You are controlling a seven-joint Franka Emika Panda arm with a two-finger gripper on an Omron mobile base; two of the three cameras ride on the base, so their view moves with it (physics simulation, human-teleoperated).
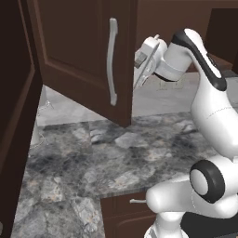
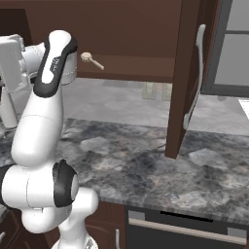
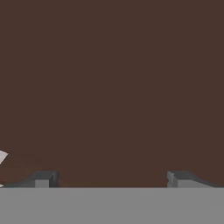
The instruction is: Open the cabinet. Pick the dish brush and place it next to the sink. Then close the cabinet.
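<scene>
The fingers stand wide apart with nothing between them, their two dark tips at the bottom corners of the hand view against a flat brown panel of the cabinet.

From the left base view the white hand sits just beside the free edge of the open cabinet door, on its far side, tilted and facing toward the cabinet. The door swings out over the tabletop, its long silver bar handle standing upright. Below the door's lower edge there is open room down to the grey marbled tabletop.

The arm rises from the base, bends at the elbow, and reaches up and forward at cabinet height (the forearm rises steeply to the wrist).

In the right base view the other door also stands open, edge-on, with its handle vertical. Between the two doors the cabinet's interior lies open. The dish brush lies on the cabinet's bottom shelf, just beside the arm's upper link; here it looks pale, with a round head toward the arm and a thin handle running away from it, roughly along the shelf.
</scene>
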